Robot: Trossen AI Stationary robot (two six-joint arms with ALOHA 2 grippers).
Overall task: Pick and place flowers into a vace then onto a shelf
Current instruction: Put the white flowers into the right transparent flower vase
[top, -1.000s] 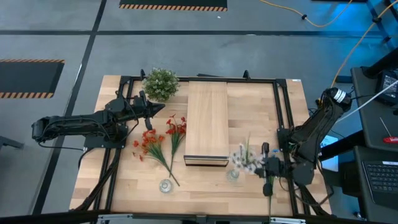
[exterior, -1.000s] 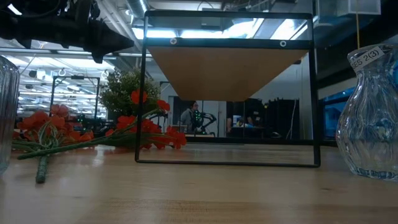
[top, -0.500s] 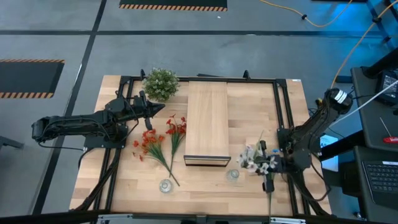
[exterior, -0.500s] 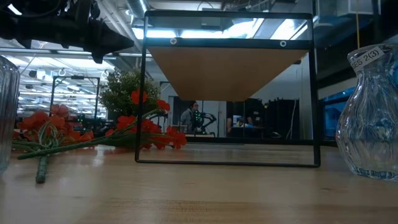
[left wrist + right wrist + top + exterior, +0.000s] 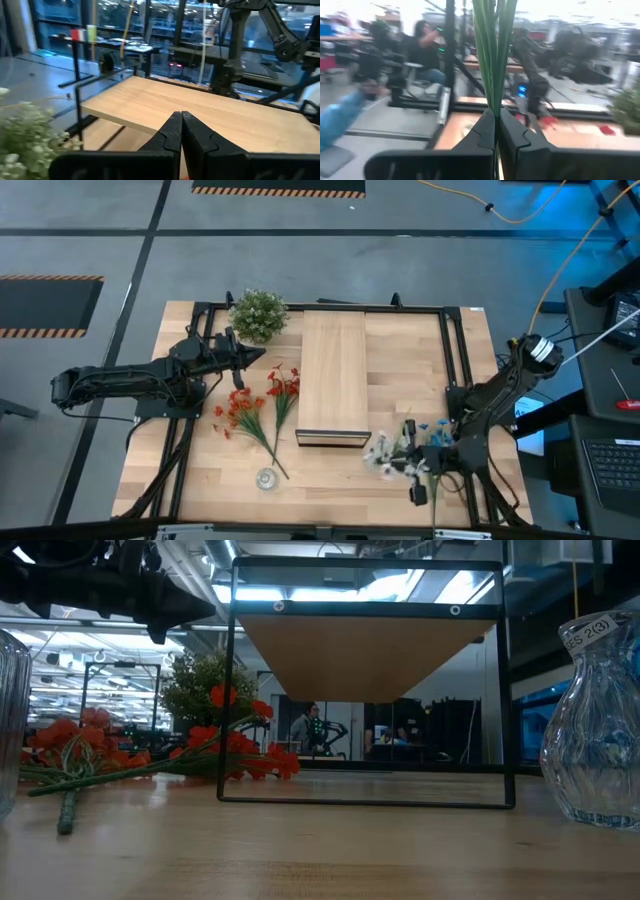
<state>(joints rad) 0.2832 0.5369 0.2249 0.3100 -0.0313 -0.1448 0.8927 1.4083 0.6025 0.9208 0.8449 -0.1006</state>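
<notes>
Since a second ago, the spray of white and blue artificial flowers on thin green stems (image 5: 398,457) has been carried a little to the left and toward the near edge of the table, beside the shelf's front end, and now is held upright over the pale wooden tabletop (image 5: 400,350). Its stems are pinched between the closed fingers of the right gripper (image 5: 495,122). The small clear glass vase (image 5: 266,478) stands well apart to the left, near the loose red-orange flowers (image 5: 250,412) lying on the table. The long pale wood shelf (image 5: 333,375) lies between them. To do this step well, the stems should probably be kept upright and lowered squarely over a vase mouth before release. The left gripper (image 5: 181,131) is shut on nothing, waiting by the bushy green-white plant (image 5: 258,313).
</notes>
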